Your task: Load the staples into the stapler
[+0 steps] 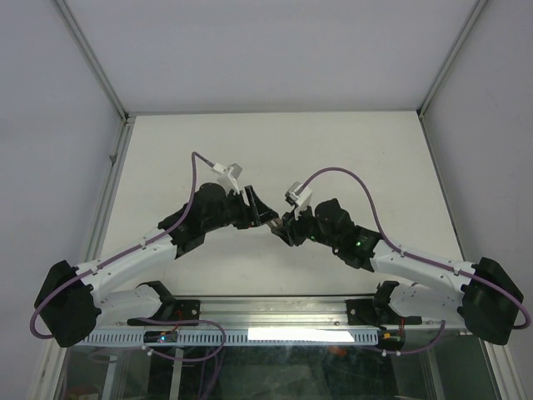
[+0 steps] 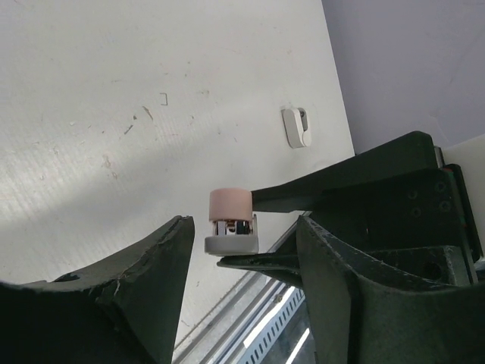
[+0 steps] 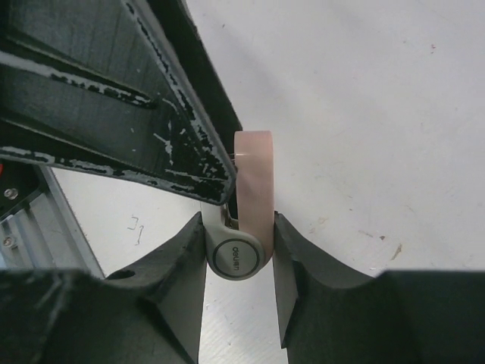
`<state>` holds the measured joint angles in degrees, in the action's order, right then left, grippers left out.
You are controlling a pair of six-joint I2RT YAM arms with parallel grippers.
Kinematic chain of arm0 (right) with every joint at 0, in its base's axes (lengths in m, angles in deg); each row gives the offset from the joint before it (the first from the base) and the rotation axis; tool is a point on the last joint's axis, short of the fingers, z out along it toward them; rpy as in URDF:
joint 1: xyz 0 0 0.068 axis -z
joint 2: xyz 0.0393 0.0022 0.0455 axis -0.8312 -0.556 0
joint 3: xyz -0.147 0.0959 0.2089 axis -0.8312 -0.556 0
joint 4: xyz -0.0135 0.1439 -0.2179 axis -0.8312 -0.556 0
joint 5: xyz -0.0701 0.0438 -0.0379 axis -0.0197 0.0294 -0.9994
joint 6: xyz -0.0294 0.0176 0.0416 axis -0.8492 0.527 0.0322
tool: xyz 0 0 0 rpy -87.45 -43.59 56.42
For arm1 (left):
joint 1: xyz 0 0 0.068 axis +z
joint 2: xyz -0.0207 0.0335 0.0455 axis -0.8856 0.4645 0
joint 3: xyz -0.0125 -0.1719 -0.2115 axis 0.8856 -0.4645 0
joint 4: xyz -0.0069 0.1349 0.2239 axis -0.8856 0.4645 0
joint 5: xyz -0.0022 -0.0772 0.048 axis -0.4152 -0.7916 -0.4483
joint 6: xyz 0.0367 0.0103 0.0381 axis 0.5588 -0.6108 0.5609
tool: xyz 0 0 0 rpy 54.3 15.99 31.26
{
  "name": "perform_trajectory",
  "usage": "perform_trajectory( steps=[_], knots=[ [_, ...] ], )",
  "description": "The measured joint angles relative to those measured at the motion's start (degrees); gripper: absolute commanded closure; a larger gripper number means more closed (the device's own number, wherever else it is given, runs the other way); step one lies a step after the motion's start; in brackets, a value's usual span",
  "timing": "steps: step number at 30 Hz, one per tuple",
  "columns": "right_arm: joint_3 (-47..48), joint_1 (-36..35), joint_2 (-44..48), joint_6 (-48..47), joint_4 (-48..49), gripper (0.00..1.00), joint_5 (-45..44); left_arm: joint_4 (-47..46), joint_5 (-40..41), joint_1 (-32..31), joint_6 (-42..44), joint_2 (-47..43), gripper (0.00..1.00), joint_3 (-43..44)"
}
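A white bench (image 1: 333,150) stands under grey walls. The stapler (image 3: 252,205) is held over its middle, its rear end clamped by the right fingers (image 3: 174,258) from 3 o'clock. The left fingers (image 2: 159,265), half spread, flank its front from 9 o'clock. No staples are visible, so I judge loading is not begun.

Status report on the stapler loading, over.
Right gripper, jaws shut on small pink-and-white mini stapler. Left gripper, jaws open around its end. Grey staple strip not in sight. Nothing seen in the way.
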<state>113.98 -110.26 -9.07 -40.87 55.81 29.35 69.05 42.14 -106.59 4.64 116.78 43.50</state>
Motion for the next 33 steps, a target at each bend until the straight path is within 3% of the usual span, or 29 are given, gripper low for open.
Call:
perform_trajectory(
  steps=[13,25,27,31,33],
  knots=[
    [0.0,-0.1,0.0,-0.8,0.6,1.0,-4.3,0.4,1.3,-0.4,-1.3,0.0,0.44,-1.0],
    [0.0,-0.6,0.2,-0.7,1.4,1.0,-4.2,-2.5,1.2,-0.7,-2.8,-0.1,0.64,-2.5],
    [0.0,-0.7,0.4,-0.7,1.4,1.0,-4.2,-3.3,1.1,-0.8,-3.0,-0.1,0.71,-2.8],
    [0.0,-0.7,0.7,-0.7,1.0,1.0,-4.2,-4.8,0.3,-0.8,-3.3,-0.1,0.99,-3.3],
    [0.0,-0.7,1.5,-0.7,0.4,1.0,-4.1,-6.0,-0.3,-0.7,-3.6,-0.1,1.0,-3.8]
  ],
)
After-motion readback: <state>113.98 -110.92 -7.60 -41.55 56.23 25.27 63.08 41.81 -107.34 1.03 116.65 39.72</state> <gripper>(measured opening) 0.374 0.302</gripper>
